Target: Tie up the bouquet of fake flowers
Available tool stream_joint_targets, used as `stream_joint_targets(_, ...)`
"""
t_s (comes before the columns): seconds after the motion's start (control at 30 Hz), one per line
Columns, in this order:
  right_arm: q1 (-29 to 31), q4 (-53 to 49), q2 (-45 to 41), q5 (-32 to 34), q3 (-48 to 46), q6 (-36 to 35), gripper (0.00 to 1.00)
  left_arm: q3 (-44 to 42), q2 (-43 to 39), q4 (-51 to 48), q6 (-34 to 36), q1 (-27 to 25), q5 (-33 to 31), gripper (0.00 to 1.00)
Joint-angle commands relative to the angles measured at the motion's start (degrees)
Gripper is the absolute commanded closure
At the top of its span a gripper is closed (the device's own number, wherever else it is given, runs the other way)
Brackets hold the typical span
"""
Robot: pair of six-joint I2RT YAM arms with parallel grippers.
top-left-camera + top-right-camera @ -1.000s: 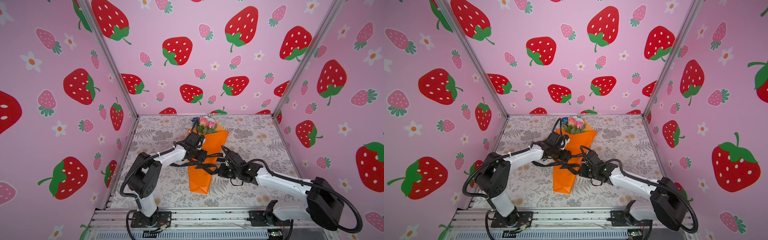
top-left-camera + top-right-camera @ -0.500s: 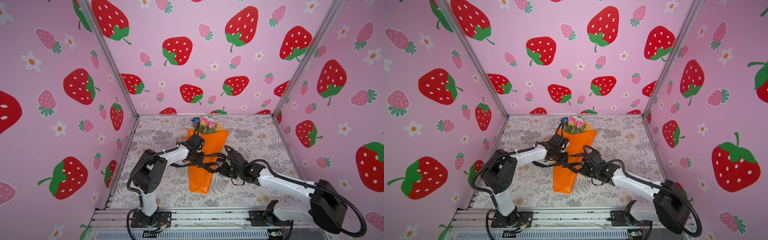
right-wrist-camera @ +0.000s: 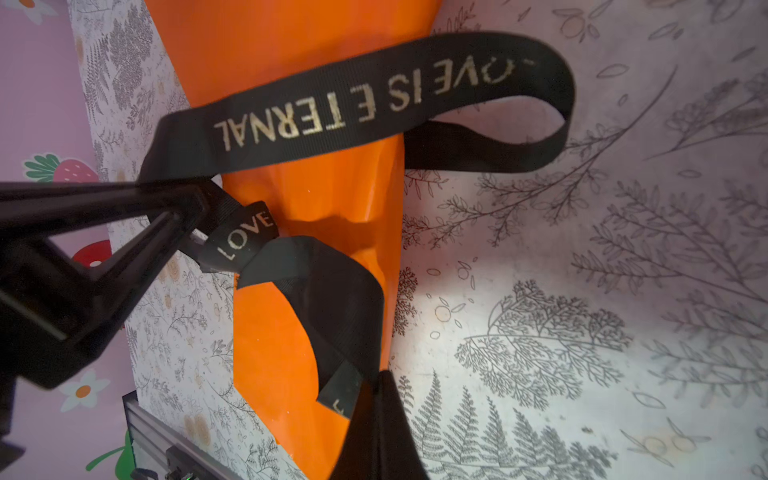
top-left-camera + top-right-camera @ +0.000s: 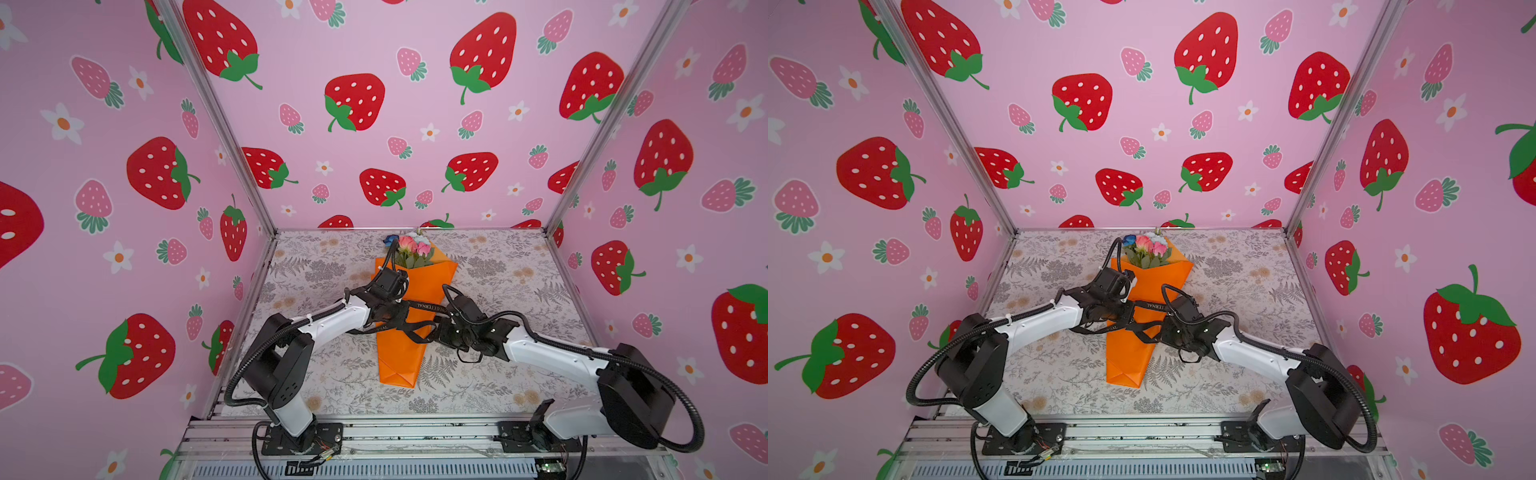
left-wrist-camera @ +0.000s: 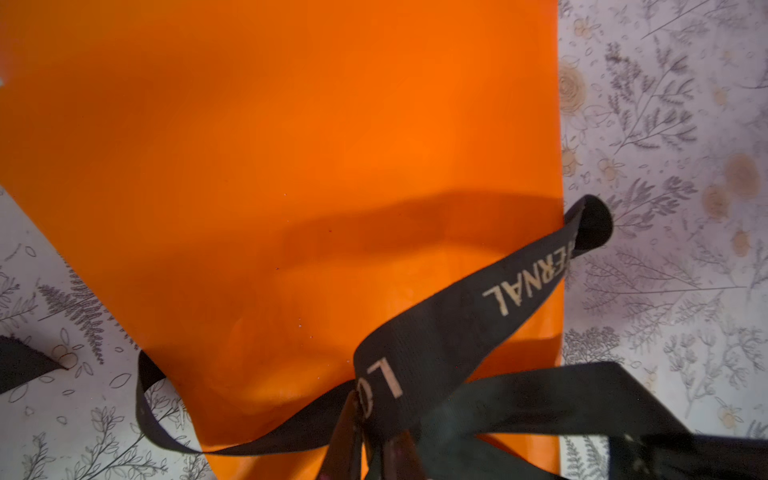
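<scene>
Across the waist of the orange paper [image 5: 291, 145], your left gripper [image 3: 195, 205], which stood wide a second ago, now pinches the black ribbon [image 3: 316, 112] beside its crossing. Your right gripper [image 3: 374, 390] stays closed on the other tail. The bouquet of fake flowers [image 4: 419, 282] lies mid-table [image 4: 519, 291], with its blooms toward the back wall. As both tails are held, I judge you can pull the crossing tight.
</scene>
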Motion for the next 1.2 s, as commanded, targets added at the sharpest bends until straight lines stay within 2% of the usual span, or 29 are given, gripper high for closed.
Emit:
stream_joint_targets(0.0, -0.65, 1.73, 3.11, 0.6, 3.88, -0.56, 1.0, -1.35, -1.32, 0.62, -1.26, -1.16, -0.4, 0.87)
stream_joint_targets(0.27, -0.83, 5.68, 10.32, 1.79, 9.43, -3.09, 1.0, -2.24, -3.15, 1.72, -3.33, -2.27, 0.92, 0.88)
stream_joint_targets(0.53, -0.91, 11.05, 13.06, 3.29, 8.94, -2.95, 1.0, -3.02, -5.96, 3.38, -5.95, -2.47, 1.05, 0.89)
stream_joint_targets(0.6, -0.88, 15.34, 12.73, 4.04, 7.3, -2.84, 1.0, -3.17, -6.44, 3.83, -6.38, -2.43, 2.2, 0.9)
stream_joint_targets(0.67, -0.97, 13.77, 12.79, 4.71, 7.55, -1.96, 1.0, -3.54, -6.5, 4.34, -6.7, -2.43, 2.77, 0.91)
stream_joint_targets(0.77, -0.96, 10.48, 11.59, 4.64, 6.86, -0.63, 1.0, -2.67, -5.16, 2.24, -6.1, -2.42, -0.02, 0.9)
stream_joint_targets(0.87, -0.74, 7.71, 9.33, 4.13, 5.0, 0.64, 1.0, 0.66, -1.08, -1.0, -2.18, -2.34, -3.9, 0.79)
stream_joint_targets(0.93, -0.76, 5.91, 7.96, 4.18, 3.51, 1.94, 1.0, 3.84, 2.84, -2.75, 0.27, -2.25, -5.24, 0.59)
stream_joint_targets(0.97, -0.76, 5.69, 7.48, 4.0, 2.87, 2.23, 1.0, 5.24, 4.49, -3.45, 1.07, -2.32, -5.49, 0.55)
stream_joint_targets(1.03, -0.72, 5.23, 6.5, 3.58, 1.78, 3.04, 1.0, 7.94, 7.98, -4.65, 2.08, -2.3, -5.8, 0.51)
stream_joint_targets(1.17, -0.73, 6.18, 5.71, 3.71, 0.5, 3.48, 1.0, 10.93, 11.64, -5.73, 1.73, -2.32, -8.2, 0.51)
